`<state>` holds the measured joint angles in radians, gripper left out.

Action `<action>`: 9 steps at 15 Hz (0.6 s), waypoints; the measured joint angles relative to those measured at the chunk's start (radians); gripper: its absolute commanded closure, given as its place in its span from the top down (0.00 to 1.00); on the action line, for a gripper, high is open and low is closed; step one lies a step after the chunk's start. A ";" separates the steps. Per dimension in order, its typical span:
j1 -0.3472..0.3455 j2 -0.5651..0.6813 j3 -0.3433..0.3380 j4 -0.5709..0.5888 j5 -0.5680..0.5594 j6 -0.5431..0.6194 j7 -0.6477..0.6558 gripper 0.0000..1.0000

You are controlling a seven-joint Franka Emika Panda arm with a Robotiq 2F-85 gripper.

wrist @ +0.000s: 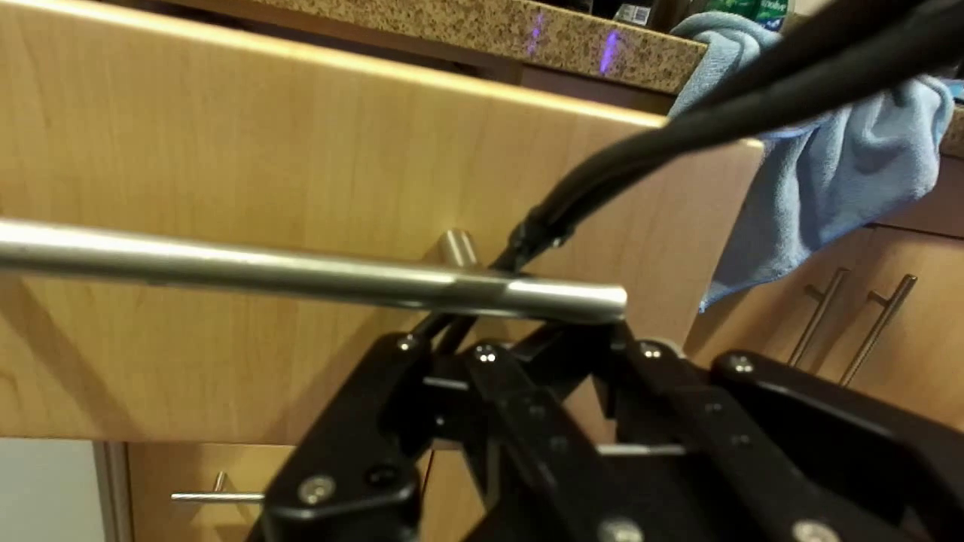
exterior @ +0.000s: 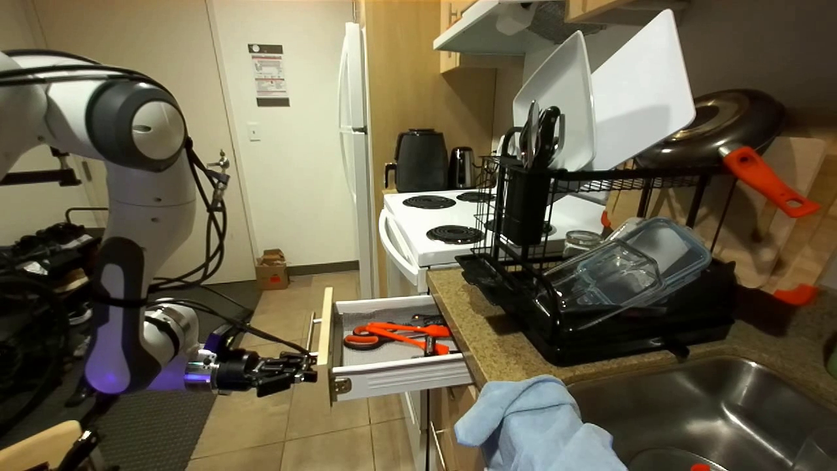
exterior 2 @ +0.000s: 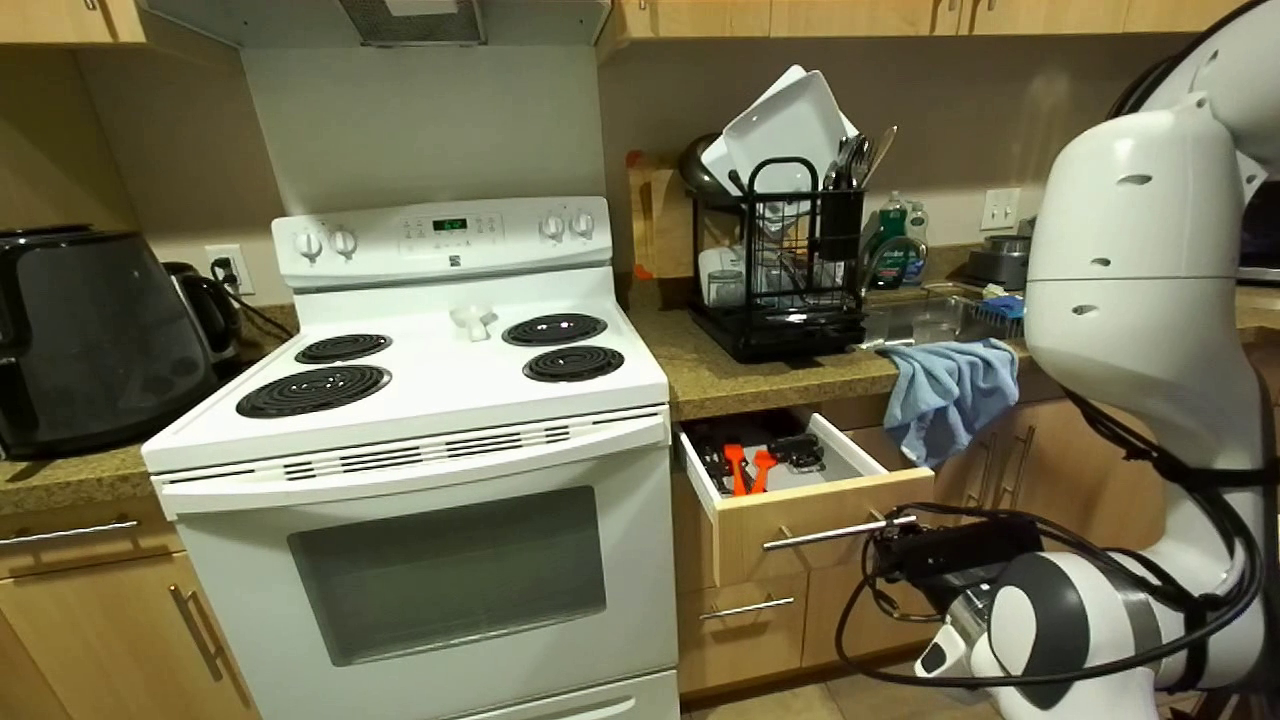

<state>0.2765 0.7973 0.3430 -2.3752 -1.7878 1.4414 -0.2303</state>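
Observation:
My gripper [wrist: 591,336] is shut at the near end of a drawer's metal bar handle [wrist: 301,275]. Its fingertips are partly hidden behind and under that bar, so whether they touch it I cannot tell. The pulled-out drawer [exterior: 392,379] has a light wood front [exterior 2: 820,515]. Inside it lie orange-handled scissors [exterior: 359,339], orange utensils [exterior 2: 735,465] and dark items. In an exterior view the gripper [exterior: 308,369] stands low against the drawer front. A black cable [wrist: 602,177] crosses the wrist view and appears to pass behind the bar.
A white stove [exterior 2: 450,400] stands beside the drawer. On the counter [exterior: 480,327] is a black dish rack [exterior: 556,327] with plates and a pan [exterior: 713,131]. A blue cloth [exterior 2: 950,390] hangs over the sink edge. Another drawer handle [exterior 2: 745,608] sits below.

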 measured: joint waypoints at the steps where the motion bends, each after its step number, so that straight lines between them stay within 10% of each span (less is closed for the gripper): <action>1: 0.004 0.000 -0.005 0.000 0.000 0.000 -0.012 0.01; 9: 0.004 0.004 -0.090 0.026 -0.070 0.045 -0.117 0.01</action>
<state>0.2808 0.8014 0.2530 -2.3489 -1.8580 1.4867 -0.3471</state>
